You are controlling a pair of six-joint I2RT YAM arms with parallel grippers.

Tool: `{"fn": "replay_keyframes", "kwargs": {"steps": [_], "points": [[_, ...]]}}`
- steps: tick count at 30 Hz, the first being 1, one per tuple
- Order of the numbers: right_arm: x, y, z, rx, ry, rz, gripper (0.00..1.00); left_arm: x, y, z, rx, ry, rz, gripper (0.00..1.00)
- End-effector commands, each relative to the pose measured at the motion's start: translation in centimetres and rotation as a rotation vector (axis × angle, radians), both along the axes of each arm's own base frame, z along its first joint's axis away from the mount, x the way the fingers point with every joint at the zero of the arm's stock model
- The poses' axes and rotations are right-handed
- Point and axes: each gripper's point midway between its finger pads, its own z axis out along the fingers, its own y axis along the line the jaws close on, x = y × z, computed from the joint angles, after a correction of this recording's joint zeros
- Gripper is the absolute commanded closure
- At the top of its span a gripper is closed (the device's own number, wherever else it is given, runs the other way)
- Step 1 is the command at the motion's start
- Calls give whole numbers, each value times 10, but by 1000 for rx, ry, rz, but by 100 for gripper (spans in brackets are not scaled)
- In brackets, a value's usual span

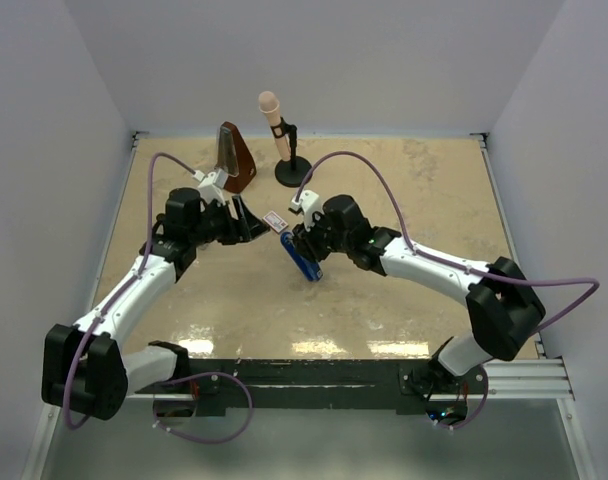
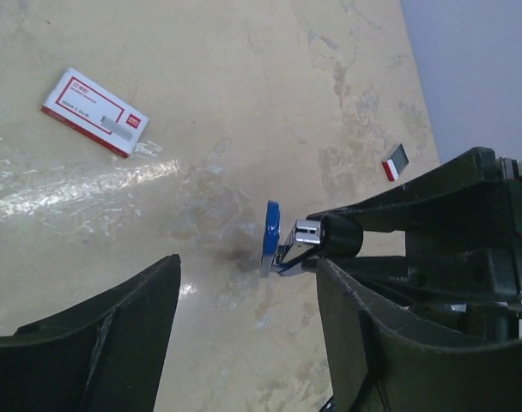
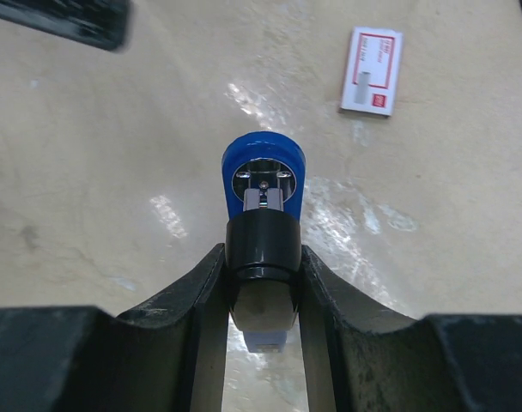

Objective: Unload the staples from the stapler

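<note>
**A:** so where's the long blue-and-black stapler [image 1: 306, 262] at?

**B:** clamped in the right gripper [image 3: 261, 257], mid-table, near a small white box with red print [image 2: 95, 112]. Left gripper [image 2: 248, 266]: 2 fingers [image 2: 115, 343] spread, holding nothing.

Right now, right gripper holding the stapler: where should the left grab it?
Likely the blue free end of the stapler, sticking out past the right gripper. Bring the left gripper straight in, end-on: that end faces its open jaws; the rest is covered.
</note>
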Motion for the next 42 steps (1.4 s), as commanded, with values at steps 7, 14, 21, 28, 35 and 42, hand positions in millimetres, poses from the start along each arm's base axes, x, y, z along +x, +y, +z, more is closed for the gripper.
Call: {"fn": "replay_keyframes", "kwargs": {"steps": [7, 14, 21, 28, 35, 42], "points": [[-6, 43, 64, 238, -116, 31, 100, -8, -25, -22, -129, 73, -100, 43], [-8, 47, 57, 234, -103, 40, 100, -9, -30, -38, -106, 91, -105, 43], [-11, 53, 51, 226, -83, 73, 100, -8, -34, -51, -84, 114, -103, 48], [-14, 58, 36, 201, -45, 91, 100, -5, -37, -48, -91, 96, -103, 59], [-14, 61, 30, 180, -21, 91, 100, -7, -39, -48, -97, 94, -116, 74], [-13, 59, 38, 190, -30, 76, 100, -11, -43, -51, -101, 107, -139, 83]]}}
